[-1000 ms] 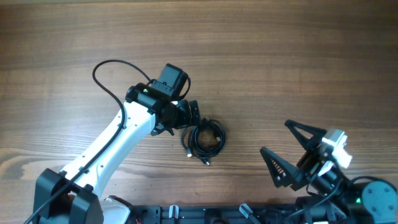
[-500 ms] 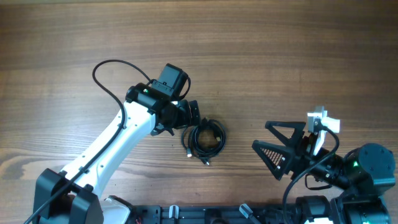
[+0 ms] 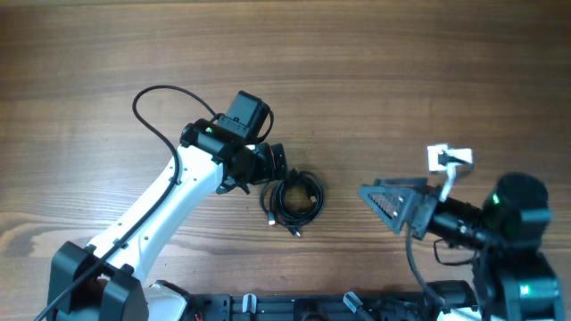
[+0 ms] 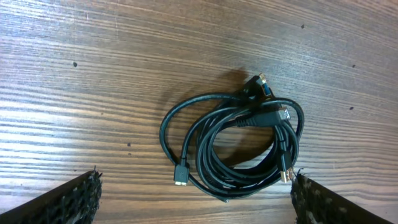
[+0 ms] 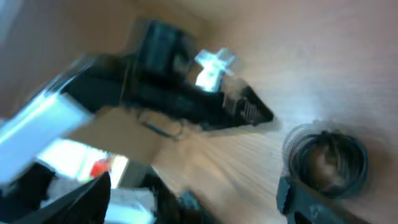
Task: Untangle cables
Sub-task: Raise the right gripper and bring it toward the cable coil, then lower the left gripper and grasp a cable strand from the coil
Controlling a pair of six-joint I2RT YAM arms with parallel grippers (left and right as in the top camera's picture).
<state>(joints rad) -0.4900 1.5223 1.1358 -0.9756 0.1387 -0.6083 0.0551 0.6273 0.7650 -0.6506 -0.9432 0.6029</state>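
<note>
Wood-grain tabletop [image 3: 401,71] carries one coiled bundle of thin black cables [image 3: 293,198], lying flat near the middle. You can count four plug ends [image 4: 180,177] on it in the left wrist view; how many separate cords they belong to can't be told. Your left gripper [image 3: 276,164] hangs just beside the bundle's upper-left edge, fingers spread wide, holding nothing. Your right gripper [image 3: 382,201] is well apart to the right, also spread and empty.

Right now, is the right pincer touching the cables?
Apart. The overhead view shows a plain stretch of bare wood between the right pincer and the cables.
</note>
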